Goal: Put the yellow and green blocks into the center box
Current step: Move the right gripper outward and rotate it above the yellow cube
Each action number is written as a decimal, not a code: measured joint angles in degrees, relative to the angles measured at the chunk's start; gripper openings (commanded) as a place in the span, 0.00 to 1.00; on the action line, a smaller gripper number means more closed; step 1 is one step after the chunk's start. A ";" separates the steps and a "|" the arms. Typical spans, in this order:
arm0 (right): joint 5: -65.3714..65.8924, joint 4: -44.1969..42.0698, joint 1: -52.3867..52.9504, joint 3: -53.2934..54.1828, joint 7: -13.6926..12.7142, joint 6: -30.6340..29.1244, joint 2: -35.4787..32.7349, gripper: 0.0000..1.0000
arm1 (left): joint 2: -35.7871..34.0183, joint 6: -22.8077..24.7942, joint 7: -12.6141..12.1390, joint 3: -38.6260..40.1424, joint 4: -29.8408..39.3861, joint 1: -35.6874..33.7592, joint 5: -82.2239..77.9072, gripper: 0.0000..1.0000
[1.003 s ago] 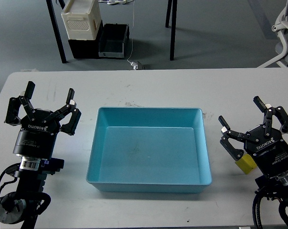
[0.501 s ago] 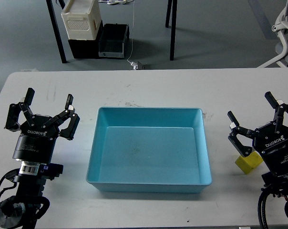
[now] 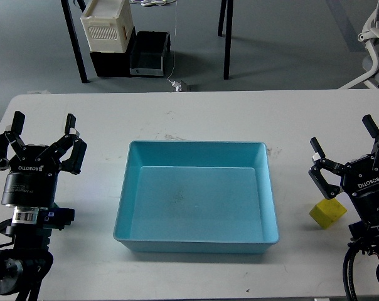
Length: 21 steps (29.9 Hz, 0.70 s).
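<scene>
At the frame's left the left claw (image 3: 42,133) hangs spread wide, gripping nothing. The center box (image 3: 196,240) at mid-frame is empty, so by my reading nothing is placed yet. No green block shows. At lower right the yellow block (image 3: 327,213) lies on the bench (image 3: 196,113), corner-on, roughly cubic with no clear long axis, just beside the right claw (image 3: 349,148), also wide and empty.

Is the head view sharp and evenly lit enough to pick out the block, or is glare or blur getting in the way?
Head view: sharp, with no motion blur; lighting soft and even, only faint shadows under the blue box; no glare on the white table; yellow block stands out clearly beside the right gripper; no green block visible.
</scene>
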<state>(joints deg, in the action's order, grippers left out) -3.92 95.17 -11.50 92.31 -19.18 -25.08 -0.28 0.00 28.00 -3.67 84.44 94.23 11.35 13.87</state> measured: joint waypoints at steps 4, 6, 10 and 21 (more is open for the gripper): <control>0.15 0.12 0.13 -0.01 -0.10 2.56 -7.40 1.00 | 0.00 0.00 -0.08 -0.26 -0.07 -1.78 -0.22 1.00; 0.43 0.36 0.31 -0.26 -0.44 3.01 -12.70 1.00 | 0.00 0.00 -0.11 -0.36 -0.21 -2.95 -0.45 1.00; 1.23 2.03 0.85 -1.84 -3.26 3.18 -25.80 1.00 | 0.00 0.00 -0.20 -0.54 -0.57 -5.55 -0.90 1.00; 14.21 4.08 9.81 -7.87 -8.79 2.05 -51.45 1.00 | 0.00 0.00 -0.31 -1.11 -1.57 -7.08 -0.97 1.00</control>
<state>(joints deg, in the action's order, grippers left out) 10.30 99.25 -1.69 84.44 -27.97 -23.03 -51.73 0.00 28.00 -3.98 83.33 92.66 4.27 12.90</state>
